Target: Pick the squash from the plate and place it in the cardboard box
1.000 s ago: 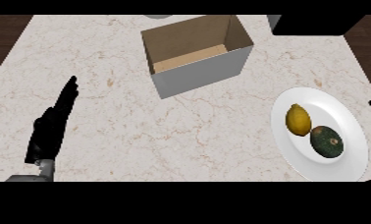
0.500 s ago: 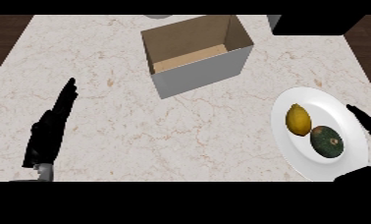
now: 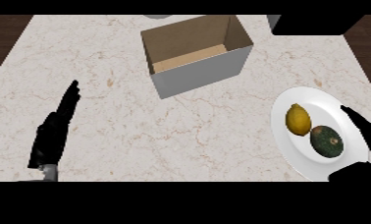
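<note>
Head view shows our right hand (image 3: 358, 122) at the right edge, fingers straight, just beside the dark green squash (image 3: 327, 141) on the plate (image 3: 288, 147). Our left hand (image 3: 54, 130) rests open, lower left. The cardboard box (image 3: 197, 54) lies toward the upper middle.

One squash (image 3: 327, 141), one lemon (image 3: 298, 119) (both sharing one plate (image 3: 313, 96)), one cardboard box (image 3: 198, 61), two hands (image 3: 52, 132).
</note>
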